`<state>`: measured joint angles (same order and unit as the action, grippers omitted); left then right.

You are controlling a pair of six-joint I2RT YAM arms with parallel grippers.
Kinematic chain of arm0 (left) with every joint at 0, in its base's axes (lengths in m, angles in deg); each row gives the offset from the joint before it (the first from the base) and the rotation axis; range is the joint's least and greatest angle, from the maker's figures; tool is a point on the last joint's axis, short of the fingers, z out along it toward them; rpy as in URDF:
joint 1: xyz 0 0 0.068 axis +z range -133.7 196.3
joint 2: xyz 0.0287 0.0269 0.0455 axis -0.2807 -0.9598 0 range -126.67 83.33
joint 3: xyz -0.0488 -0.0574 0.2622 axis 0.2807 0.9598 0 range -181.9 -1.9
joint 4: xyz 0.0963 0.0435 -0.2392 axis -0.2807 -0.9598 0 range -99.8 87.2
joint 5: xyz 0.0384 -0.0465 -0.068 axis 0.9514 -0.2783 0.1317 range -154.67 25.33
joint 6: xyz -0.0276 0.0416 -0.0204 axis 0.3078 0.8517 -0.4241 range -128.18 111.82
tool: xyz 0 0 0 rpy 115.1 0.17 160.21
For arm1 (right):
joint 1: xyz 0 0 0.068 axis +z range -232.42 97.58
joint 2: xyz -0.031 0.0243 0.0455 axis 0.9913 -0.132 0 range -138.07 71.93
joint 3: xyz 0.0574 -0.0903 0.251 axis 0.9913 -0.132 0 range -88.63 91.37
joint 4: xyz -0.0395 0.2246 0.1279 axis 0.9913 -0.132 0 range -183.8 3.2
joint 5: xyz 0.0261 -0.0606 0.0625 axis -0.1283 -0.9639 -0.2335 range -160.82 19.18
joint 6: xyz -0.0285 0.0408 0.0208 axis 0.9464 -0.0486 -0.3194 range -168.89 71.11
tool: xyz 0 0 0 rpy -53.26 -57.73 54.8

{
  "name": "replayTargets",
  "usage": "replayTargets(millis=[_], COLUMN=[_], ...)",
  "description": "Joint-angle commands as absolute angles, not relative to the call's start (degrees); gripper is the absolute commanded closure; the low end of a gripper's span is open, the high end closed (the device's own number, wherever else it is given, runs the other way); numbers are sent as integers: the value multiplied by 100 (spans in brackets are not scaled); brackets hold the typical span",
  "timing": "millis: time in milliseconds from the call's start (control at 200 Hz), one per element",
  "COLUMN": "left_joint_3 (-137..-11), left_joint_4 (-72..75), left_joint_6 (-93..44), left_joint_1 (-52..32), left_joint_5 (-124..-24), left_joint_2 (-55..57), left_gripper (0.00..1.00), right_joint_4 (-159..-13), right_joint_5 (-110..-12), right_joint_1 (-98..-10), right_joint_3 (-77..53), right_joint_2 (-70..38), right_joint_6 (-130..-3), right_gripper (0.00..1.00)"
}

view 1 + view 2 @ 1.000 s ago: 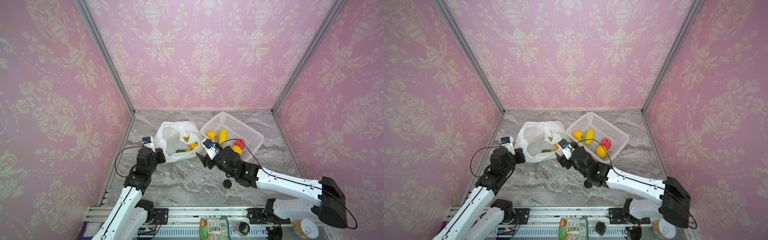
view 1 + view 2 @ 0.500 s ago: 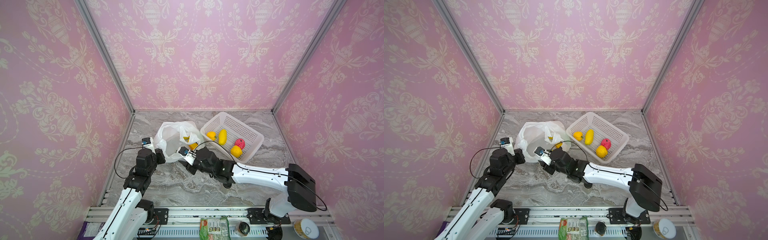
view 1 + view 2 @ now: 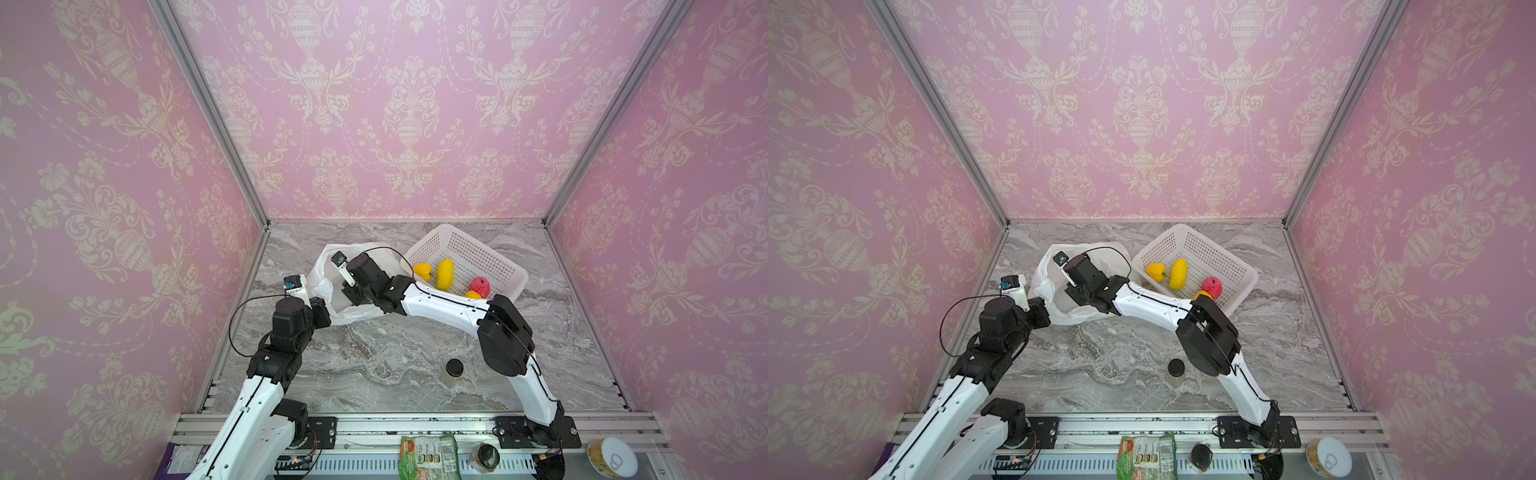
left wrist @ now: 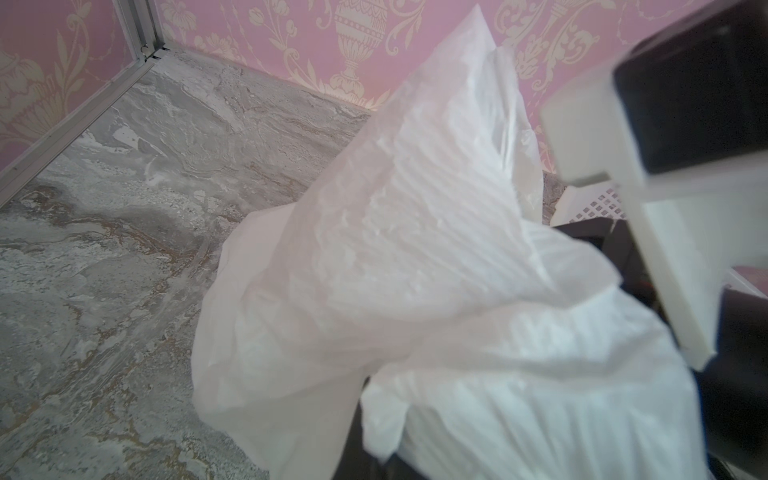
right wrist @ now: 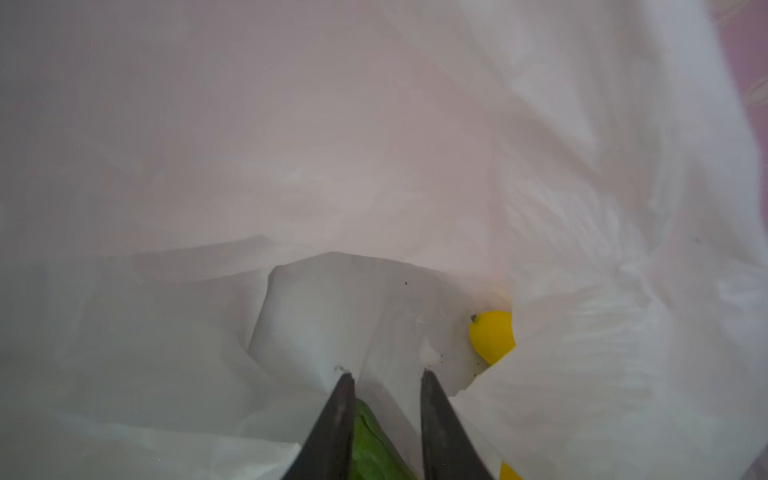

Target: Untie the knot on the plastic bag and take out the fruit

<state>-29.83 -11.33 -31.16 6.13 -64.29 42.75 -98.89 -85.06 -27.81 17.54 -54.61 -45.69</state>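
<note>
The white plastic bag lies open at the back left of the table. My left gripper is shut on the bag's near edge, and crumpled plastic covers its jaws in the left wrist view. My right gripper reaches inside the bag, its jaws part open near a green fruit. A yellow fruit peeks from a fold just beyond. More fruit lies in the basket: a yellow pepper, a long yellow piece and a pink-red one. The knot is out of view.
A white perforated basket stands right of the bag, close to the right forearm. A small black-lidded jar stands on the marble near the front. Pink walls close in three sides. A packet and a can lie on the front rail.
My right gripper has swung left from beside the basket into the bag's mouth, and its jaws have narrowed. The left arm has stayed put, holding the bag.
</note>
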Motion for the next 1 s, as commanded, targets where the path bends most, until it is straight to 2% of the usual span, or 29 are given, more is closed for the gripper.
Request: replayTargets(millis=[0,230,265,360,470,605,831,996], left_joint_3=[-2996,-3002,-2999,-2990,-2971,-2946,-2958,-2954], left_joint_4=[-1145,-1087,-1083,-1076,-1124,-1145,-1123,-1131], left_joint_6=[-3112,-3114,-3120,-3129,-3129,-3138,-3138,-3138], left_joint_1=[648,650,651,648,654,651,648,647], left_joint_5=[-6375,-6459,-6457,-6451,-6467,-6431,-6476,-6458], left_joint_2=[4271,4169,4181,4205,4226,4355,4284,4324], left_gripper=[100,100,100,100,100,100,100,100], right_joint_4=[-10827,-10298,-10277,-10131,-10267,-10715,-11364,-11746], right_joint_5=[-9112,-9508,-9525,-9546,-9567,-9557,-8818,-8693], right_joint_1=[-2734,-3020,-3042,-3048,-3056,-3063,-3182,-3252], right_joint_3=[1866,201,46,-306,-285,-31,760,1046], right_joint_2=[-5680,-4783,-4642,-4390,-4403,-4597,-5273,-5587], right_joint_6=[-4602,-4843,-4859,-4780,-4712,-4742,-4920,-5221], right_gripper=[71,54,49,26,16,11,10,12])
